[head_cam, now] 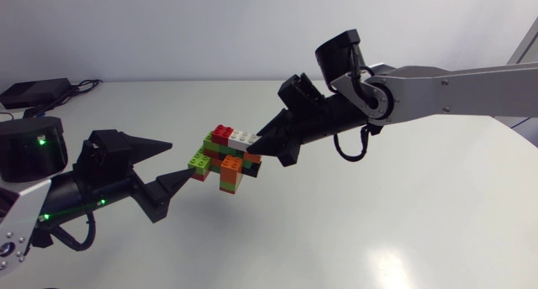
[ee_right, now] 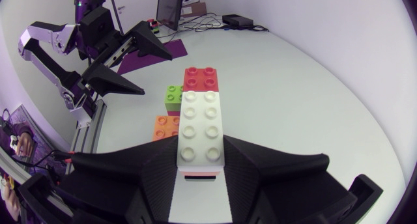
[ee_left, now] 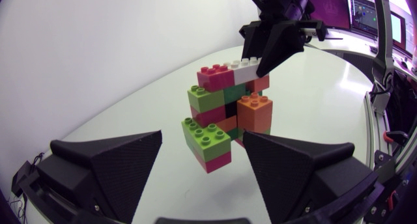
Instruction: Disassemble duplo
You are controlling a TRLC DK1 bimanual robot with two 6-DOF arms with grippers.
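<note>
STATE: right hand (ee_right: 201, 160) closed on the white brick (ee_right: 201, 129) at the top of the duplo stack (head_cam: 225, 159), over the middle of the bench (head_cam: 378, 222) | left hand (ee_left: 202, 136) open, the low green brick (ee_left: 210, 140) just ahead of it, no grip | RISK: if the right pulls before the left clamps, the whole stack may just move with it instead of separating

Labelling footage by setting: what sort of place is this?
Probably a robotics lab bench: a plain white table, with a robot's left tool and right tool flanking a duplo stack.
</note>
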